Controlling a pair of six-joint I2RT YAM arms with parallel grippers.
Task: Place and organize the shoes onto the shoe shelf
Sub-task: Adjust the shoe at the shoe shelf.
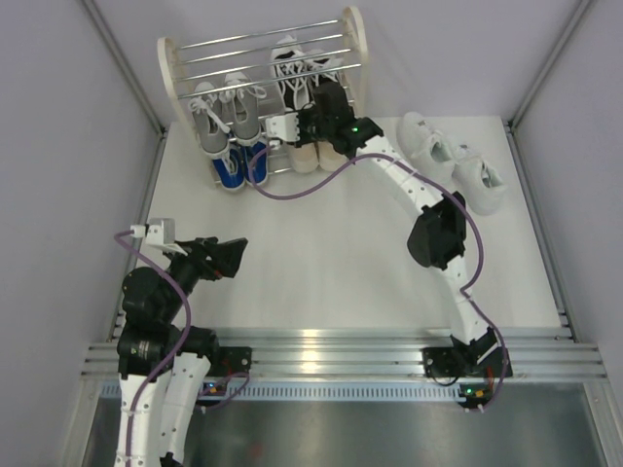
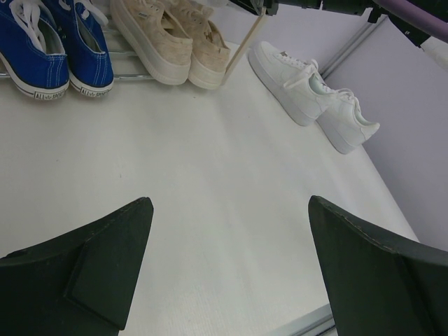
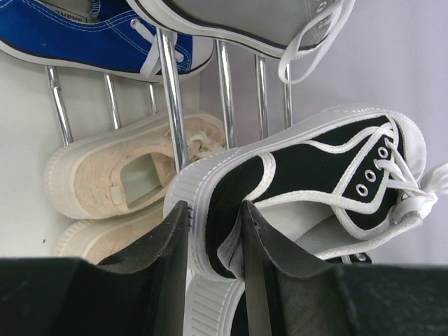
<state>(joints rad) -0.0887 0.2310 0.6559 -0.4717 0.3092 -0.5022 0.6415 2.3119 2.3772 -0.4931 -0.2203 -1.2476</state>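
The shoe shelf stands at the table's back. It holds grey shoes, blue shoes, beige shoes and black-and-white shoes. My right gripper reaches into the shelf's right half. In the right wrist view this gripper is shut on the heel wall of a black-and-white shoe, one finger outside the sole and one inside the opening. The all-white pair lies on the table to the right of the shelf. My left gripper hovers open over the near left table, nothing between its fingers.
Chrome rods cross just ahead of the held shoe, with a blue shoe and a grey shoe above and a beige shoe to the left. A purple cable hangs from the right arm. Grey walls enclose the table.
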